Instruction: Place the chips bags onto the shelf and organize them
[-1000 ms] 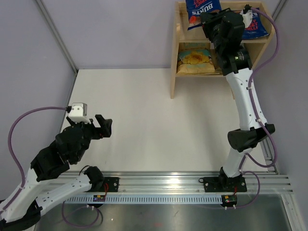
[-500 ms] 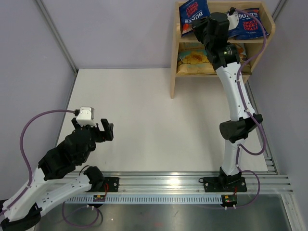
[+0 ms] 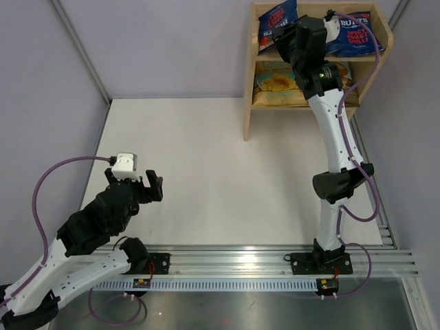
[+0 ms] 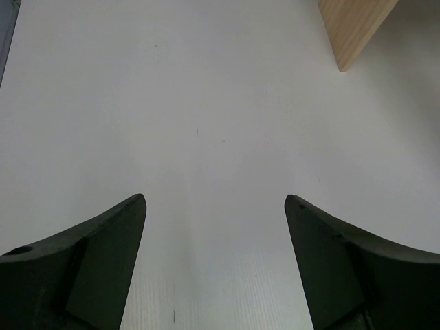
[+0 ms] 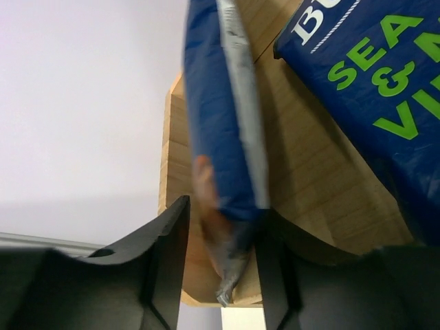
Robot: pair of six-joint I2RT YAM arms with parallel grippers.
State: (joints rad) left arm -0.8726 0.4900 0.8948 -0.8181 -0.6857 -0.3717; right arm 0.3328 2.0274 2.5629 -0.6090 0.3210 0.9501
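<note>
The wooden shelf [image 3: 247, 103] stands at the far right. A dark blue BURTS bag [image 3: 276, 15] stands on edge at the left of its top tier. In the right wrist view this bag [image 5: 223, 124] sits between my right gripper's [image 5: 223, 206] fingers, its lower end blurred, with a gap to the left finger. The jaws stand slightly apart. A blue bag with green lettering [image 5: 371, 82] lies to its right. Another blue bag [image 3: 357, 38] is at the top tier's right. A tan bag [image 3: 278, 84] lies on the lower tier. My left gripper [image 3: 155, 187] is open and empty.
The right gripper [image 3: 287, 36] reaches over the shelf's top tier and hides its middle. The left wrist view shows bare white table [image 4: 206, 103] between the left gripper's [image 4: 214, 199] fingers and the shelf's side panel foot [image 4: 350, 27] at the far right.
The right gripper moved a little left and down with the blue bag, which now stands in the shelf at the left. The left arm shifted slightly.
</note>
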